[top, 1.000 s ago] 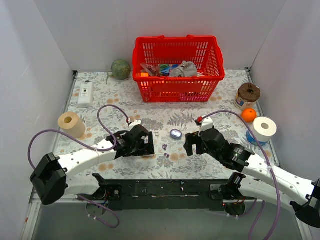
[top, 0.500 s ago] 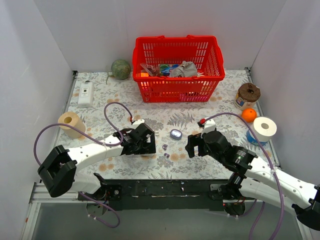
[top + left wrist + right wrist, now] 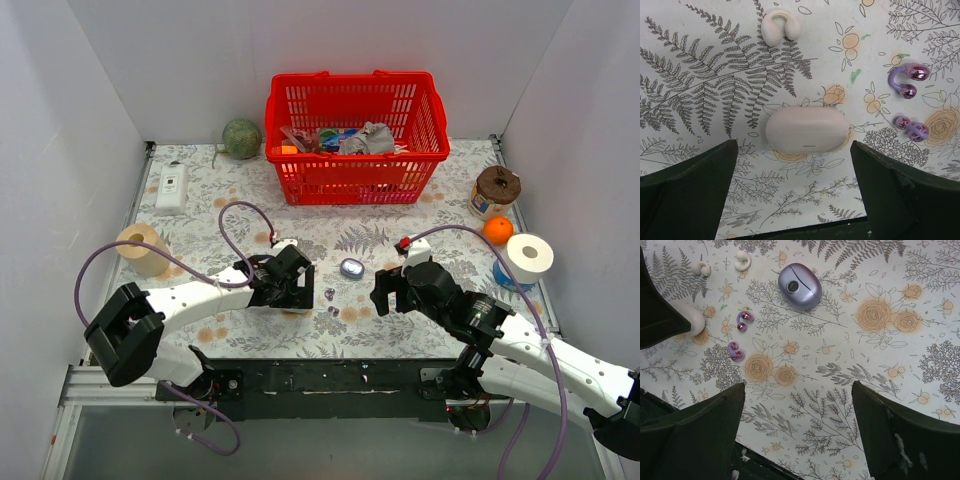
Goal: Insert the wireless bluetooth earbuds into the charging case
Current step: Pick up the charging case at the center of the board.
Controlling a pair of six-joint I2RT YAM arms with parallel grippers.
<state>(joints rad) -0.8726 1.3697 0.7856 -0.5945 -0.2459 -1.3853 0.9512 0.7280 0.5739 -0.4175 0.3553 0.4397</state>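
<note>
Finding the left gripper (image 3: 794, 165) with jaws spread wide and clamping nothing, hovering just left of the charging case (image 3: 351, 268). Seeing only two dark fingers (image 3: 690, 190) in the left wrist view, both cut off by the bottom frame edge.

Finding the right gripper (image 3: 799, 386) likewise wide apart and empty, hovering just right of the charging case.

Locating the wireless bluetooth earbuds (image 3: 743, 321) lying loose on the table (image 3: 450, 190), on the arms' side of the charging case and slightly left of it, apart from it, just beside each other.

Noting a white oval case (image 3: 806, 131) left of the charging case, lying directly beneath the left gripper, hidden by it from above and half covered by a finger in the right wrist view. Noting white earbuds (image 3: 702, 268) near it, also left of the charging case.

Seeing that the charging case lid is shut.

Noting a red basket (image 3: 350, 180) well beyond the charging case, contents jumbled and hard to identify.
</note>
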